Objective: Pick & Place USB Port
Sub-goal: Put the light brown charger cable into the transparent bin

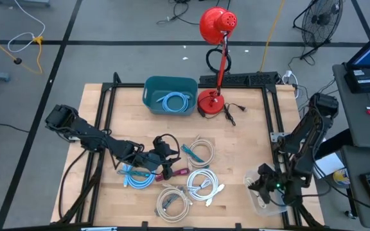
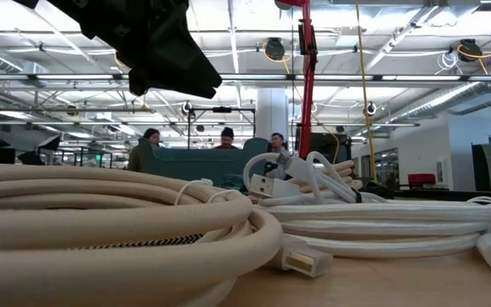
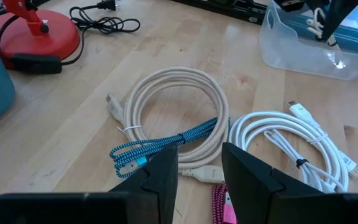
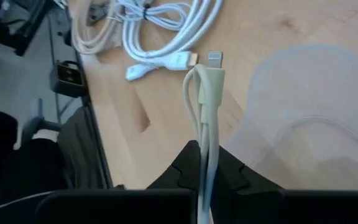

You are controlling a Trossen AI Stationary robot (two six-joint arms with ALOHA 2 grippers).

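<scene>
Pale cable (image 4: 205, 99) hangs doubled in the right hand (image 4: 205, 163), fingers closed on it, connector tip uppermost in the right wrist view, over the clear tub (image 4: 316, 118) at the surface's near right corner (image 1: 265, 192). Judged light, limp and smooth: a loose bundle will droop and could slide through a pinch, so hold best taken where strands lie together or at the stiff plug, not on one loop. Left hand (image 3: 199, 174) hovers with fingers parted, nothing between them, over the beige coil (image 3: 173, 112) and blue braided cable (image 3: 160, 144); white coil (image 3: 291, 140) just beside. More coils lie mid-surface; teal bin (image 1: 169, 94) with a blue cable and red lamp (image 1: 214, 58) at the far edge.
</scene>
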